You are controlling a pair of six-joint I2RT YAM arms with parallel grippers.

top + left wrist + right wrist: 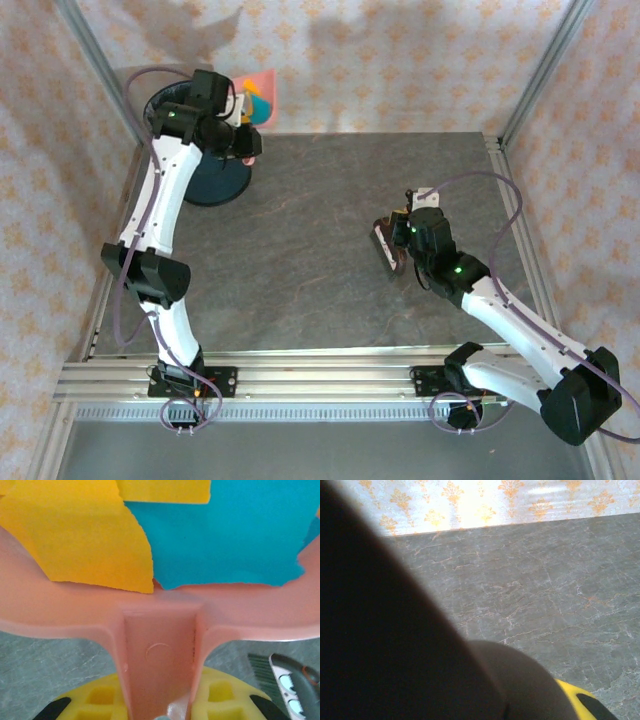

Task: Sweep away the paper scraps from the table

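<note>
High at the back left, my left gripper (243, 125) is shut on the handle of the pink dustpan (264, 88), which is raised and tilted above the table (320, 200). Teal and orange paper scraps (257, 104) lie in the pan. In the left wrist view my gripper (160, 702) clamps the dustpan handle (160, 655) between its yellow fingers (100, 700); a large orange scrap (85, 535) and a teal scrap (225, 535) rest against the pan's back wall. At centre right my right gripper (407, 230) is shut on a dark brush (387, 246). That brush blocks the left of the right wrist view as a dark blur (395, 645).
A dark blue round bin (218, 182) stands on the table's back left corner, under the left arm and just left of the dustpan. Aluminium rails (300, 380) edge the table, and patterned walls close it in. The bare grey tabletop (545, 580) stretches ahead of the right gripper.
</note>
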